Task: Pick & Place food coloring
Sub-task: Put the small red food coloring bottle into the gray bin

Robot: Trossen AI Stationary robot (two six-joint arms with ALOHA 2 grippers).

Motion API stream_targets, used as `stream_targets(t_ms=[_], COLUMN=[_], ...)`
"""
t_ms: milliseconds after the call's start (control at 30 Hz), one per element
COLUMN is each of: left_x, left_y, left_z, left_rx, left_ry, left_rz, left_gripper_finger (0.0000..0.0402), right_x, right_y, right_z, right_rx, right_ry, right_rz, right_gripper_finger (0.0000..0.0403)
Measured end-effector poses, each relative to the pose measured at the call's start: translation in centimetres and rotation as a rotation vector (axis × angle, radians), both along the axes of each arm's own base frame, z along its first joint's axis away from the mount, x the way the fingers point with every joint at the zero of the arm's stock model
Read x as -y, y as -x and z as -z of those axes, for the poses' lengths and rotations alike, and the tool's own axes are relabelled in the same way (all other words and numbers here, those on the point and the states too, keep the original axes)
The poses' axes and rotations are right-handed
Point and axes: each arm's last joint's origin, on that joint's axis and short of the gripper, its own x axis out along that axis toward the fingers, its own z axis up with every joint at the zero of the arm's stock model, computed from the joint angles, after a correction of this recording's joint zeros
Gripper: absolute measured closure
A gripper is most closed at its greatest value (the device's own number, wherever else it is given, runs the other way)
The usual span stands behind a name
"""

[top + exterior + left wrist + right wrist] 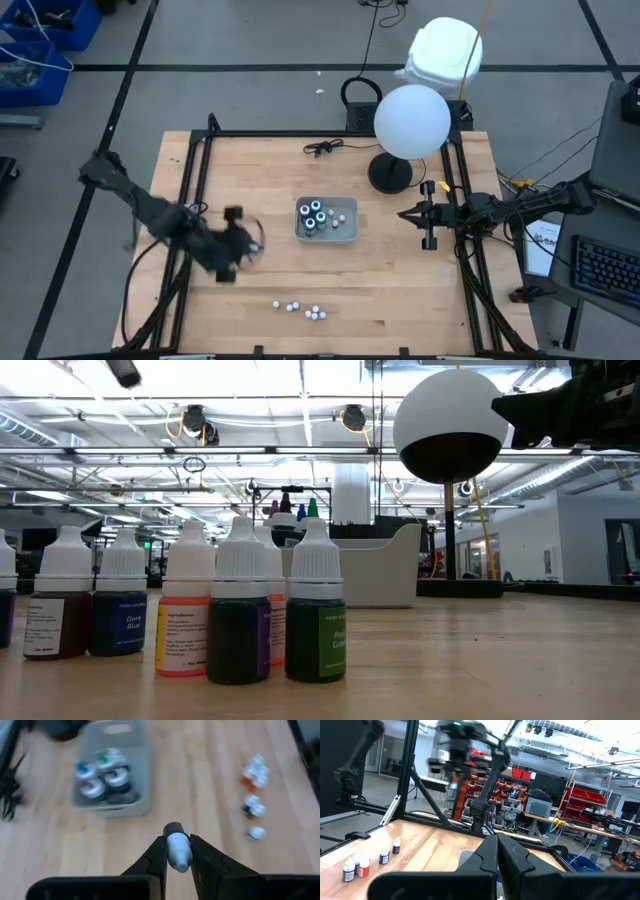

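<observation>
Left gripper (pixel 178 851) is clamped on a tiny, light, slick plastic bottle (pixel 178 851), best pinched mid-body; right gripper (pixel 498 851) sits clenched at the table's right edge.

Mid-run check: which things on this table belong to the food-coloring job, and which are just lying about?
Job:
- small white-capped bottle clamped in left gripper
- white-capped dropper bottles loose on wooden table
- grey rectangular tray holding dark round-topped bottles

Lying about:
- white globe lamp on black base
- black cable
- right gripper, shut, parked at table's right edge
</observation>
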Motion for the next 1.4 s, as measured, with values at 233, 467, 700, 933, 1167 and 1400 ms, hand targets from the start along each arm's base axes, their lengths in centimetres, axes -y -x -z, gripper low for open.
stream_targets(t_ms=[233,467,700,933,1167,1400], left_x=[-4.7,-5.6,-5.1,-3.7,-5.1,-7.6], left_y=[4.5,5.7,3.1,-5.1,-15.9,-23.2], left_z=[6.4,10.3,6.2,0.1,-1.0,0.9], left_rx=[0.166,0.207,0.266,0.158,-0.106,-0.171], left_ry=[0.229,0.318,0.346,0.198,0.09,0.057], left_rz=[-0.117,-0.166,-0.163,-0.147,-0.089,-0.002], left_gripper_finger=[0.0341,0.0341,0.0341,0.0341,0.0341,0.0333], right_x=[0.0,0.0,0.0,0.0,0.0,0.0], right_y=[0.0,0.0,0.0,0.0,0.0,0.0], right_z=[0.0,0.0,0.0,0.0,0.0,0.0], right_rx=[0.0,0.0,0.0,0.004,0.005,0.004], right_ry=[0.0,0.0,-0.008,-0.009,-0.009,-0.004], right_rz=[0.0,0.0,-0.001,-0.001,-0.001,0.0], right_gripper_finger=[0.0403,0.0403,0.0403,0.0403,0.0403,0.0403])
